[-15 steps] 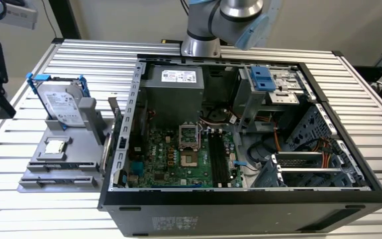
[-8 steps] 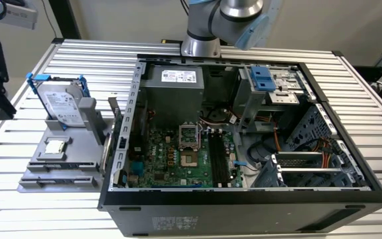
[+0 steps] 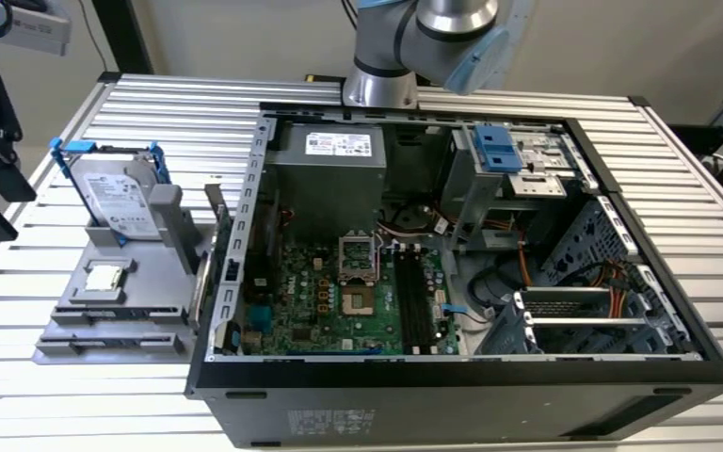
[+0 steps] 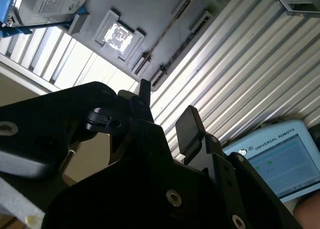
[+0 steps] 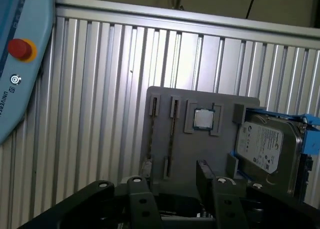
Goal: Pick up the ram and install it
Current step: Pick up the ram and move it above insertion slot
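Note:
The ram [image 5: 171,134] is a thin stick standing on edge in the holders of a grey fixture [image 5: 200,154] on the slatted table, beside a loose processor chip [image 5: 202,118]. In the second wrist view the ram [image 4: 167,34] is a thin line across the same fixture [image 4: 150,11]. My gripper [image 5: 172,179] hangs well above the fixture. It is open, and its black fingers [image 4: 187,126] hold nothing. The ram lies roughly in line with the gap between them. In the exterior view, long black slots [image 3: 414,297] run along the green motherboard [image 3: 324,301] inside the open case.
A silver hard drive in a blue bracket [image 3: 117,193] stands at the fixture's far end. The open computer case [image 3: 462,377] is on the exterior view's right of the fixture [image 3: 123,292]. A teach pendant [image 5: 20,64] lies on the table. The arm's base [image 3: 380,85] stands behind the case.

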`<action>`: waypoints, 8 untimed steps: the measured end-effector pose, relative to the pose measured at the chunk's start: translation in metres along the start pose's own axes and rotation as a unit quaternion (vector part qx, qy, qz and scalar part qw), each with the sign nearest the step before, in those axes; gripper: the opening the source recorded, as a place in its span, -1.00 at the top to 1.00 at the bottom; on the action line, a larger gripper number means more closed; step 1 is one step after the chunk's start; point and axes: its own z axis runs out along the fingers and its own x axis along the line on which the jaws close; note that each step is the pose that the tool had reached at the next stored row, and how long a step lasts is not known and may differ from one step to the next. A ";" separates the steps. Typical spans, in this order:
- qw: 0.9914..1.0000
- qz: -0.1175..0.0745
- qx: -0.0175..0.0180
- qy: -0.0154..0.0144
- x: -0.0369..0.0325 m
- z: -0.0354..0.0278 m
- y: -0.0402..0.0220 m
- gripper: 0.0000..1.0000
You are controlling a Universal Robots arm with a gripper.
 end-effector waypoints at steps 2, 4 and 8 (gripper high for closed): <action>1.000 0.000 0.000 0.000 0.0000 0.0000 0.0000 -1.00; 1.000 0.002 0.000 0.000 0.0000 0.0001 0.0000 -1.00; 1.000 0.031 0.001 0.000 0.0001 0.0027 -0.0001 -1.00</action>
